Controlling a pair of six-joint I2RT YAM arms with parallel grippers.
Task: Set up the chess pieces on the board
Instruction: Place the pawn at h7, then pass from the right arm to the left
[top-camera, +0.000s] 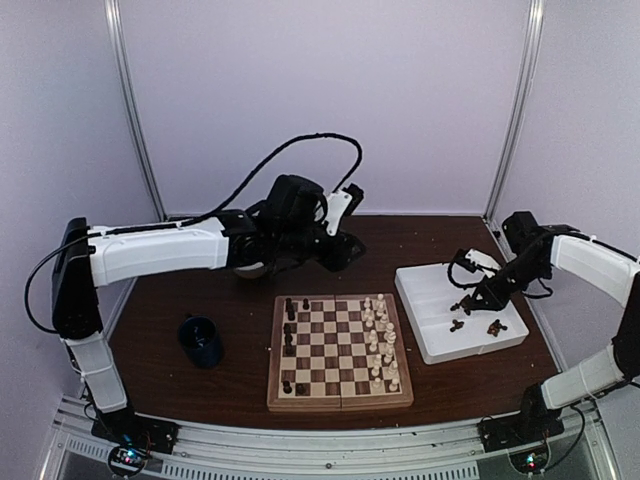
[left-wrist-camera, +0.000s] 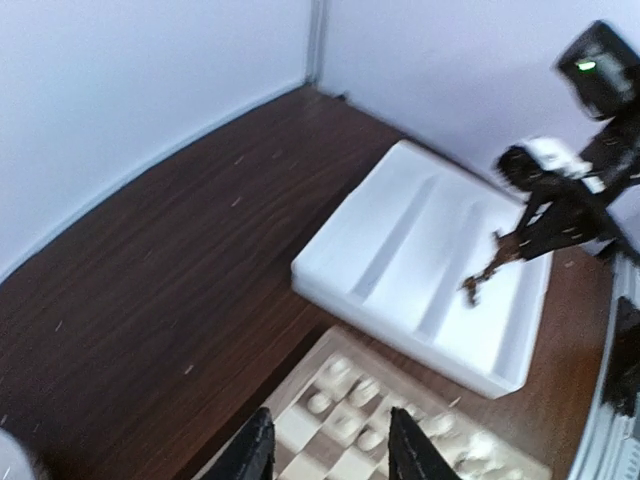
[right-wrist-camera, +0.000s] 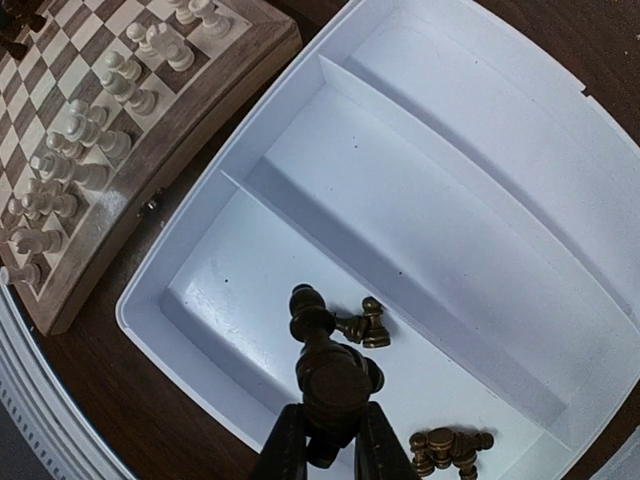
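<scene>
The board (top-camera: 340, 398) lies mid-table with cream pieces (top-camera: 380, 340) along its right columns and a few dark pieces (top-camera: 290, 310) on its left. My right gripper (right-wrist-camera: 328, 440) is shut on a dark brown chess piece (right-wrist-camera: 325, 365) and holds it above the white tray (right-wrist-camera: 480, 150), where several dark pieces (right-wrist-camera: 365, 325) lie. My left gripper (left-wrist-camera: 330, 455) is open and empty, hovering over the board's far right corner (left-wrist-camera: 330, 360) near cream pieces (left-wrist-camera: 345, 395). In the top view it is raised behind the board (top-camera: 335, 250).
A dark blue cup (top-camera: 202, 340) stands left of the board. The white tray (top-camera: 425, 345) sits right of the board, also in the left wrist view (left-wrist-camera: 400, 240). White walls enclose the back and sides.
</scene>
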